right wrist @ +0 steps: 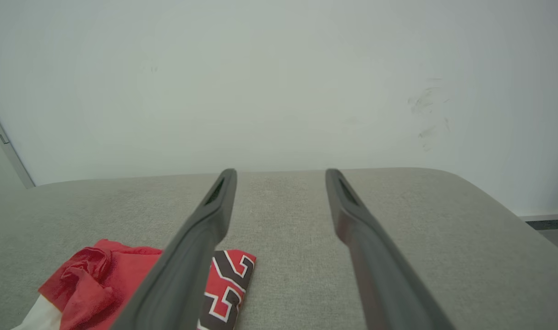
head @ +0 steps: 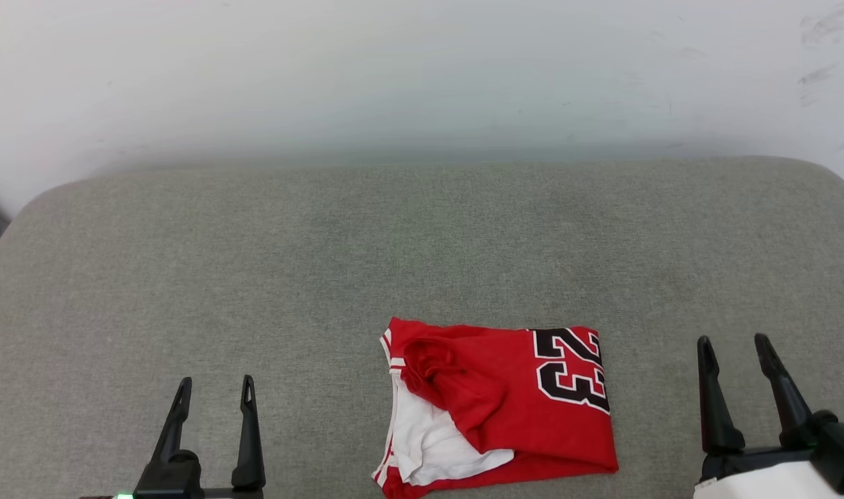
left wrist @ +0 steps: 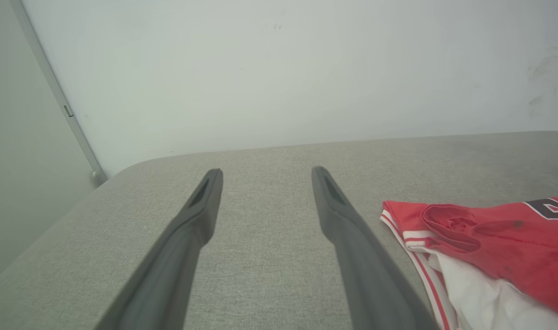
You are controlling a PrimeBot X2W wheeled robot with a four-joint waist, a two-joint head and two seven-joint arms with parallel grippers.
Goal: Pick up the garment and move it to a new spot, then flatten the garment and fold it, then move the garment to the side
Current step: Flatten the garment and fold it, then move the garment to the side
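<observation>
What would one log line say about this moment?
garment: crumpled on grey cushion | left gripper: open, empty | right gripper: open, empty

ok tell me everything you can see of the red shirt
The garment is a red jersey-style tee of soft knit, loosely folded into a rough rectangle, not neat. A black, white-outlined 23 lies sideways at its far right corner. A white sleeve with red-and-white striped trim shows at the near left, partly under a bunched red fold. It lies on the grey fabric surface, between the left pincer and right pincer, both open, neither touching it.
</observation>
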